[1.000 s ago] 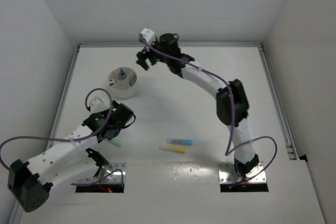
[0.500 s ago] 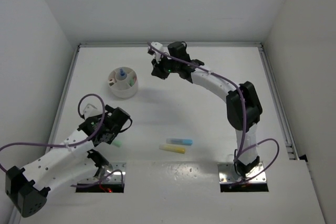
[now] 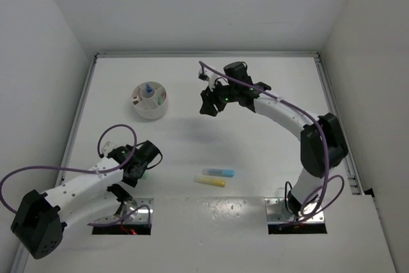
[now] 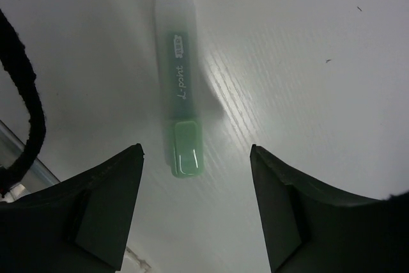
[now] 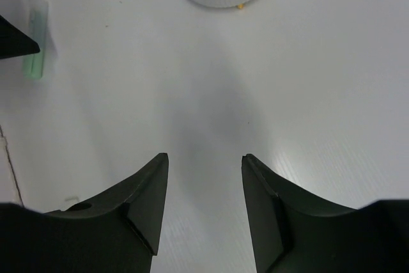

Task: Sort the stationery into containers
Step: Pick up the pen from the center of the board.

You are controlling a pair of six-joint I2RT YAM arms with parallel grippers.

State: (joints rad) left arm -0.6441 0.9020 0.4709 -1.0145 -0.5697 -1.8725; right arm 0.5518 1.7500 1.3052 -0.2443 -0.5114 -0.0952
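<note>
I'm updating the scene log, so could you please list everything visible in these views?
Dish: one, white, round, far left part of the table.
Tube: one, blue-capped, inside the dish.
Green marker: one, flat on the table under the left pincer.
Light blue marker: one, near centre.
Yellow marker: one, beside the light blue one, nearer the bases.
Table: one, white.
Left pincer: open, empty.
Right pincer: open, empty, right of the dish.

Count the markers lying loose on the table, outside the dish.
3. Green marker front-left; light blue marker and yellow marker side by side front-centre. More may be hidden.
</note>
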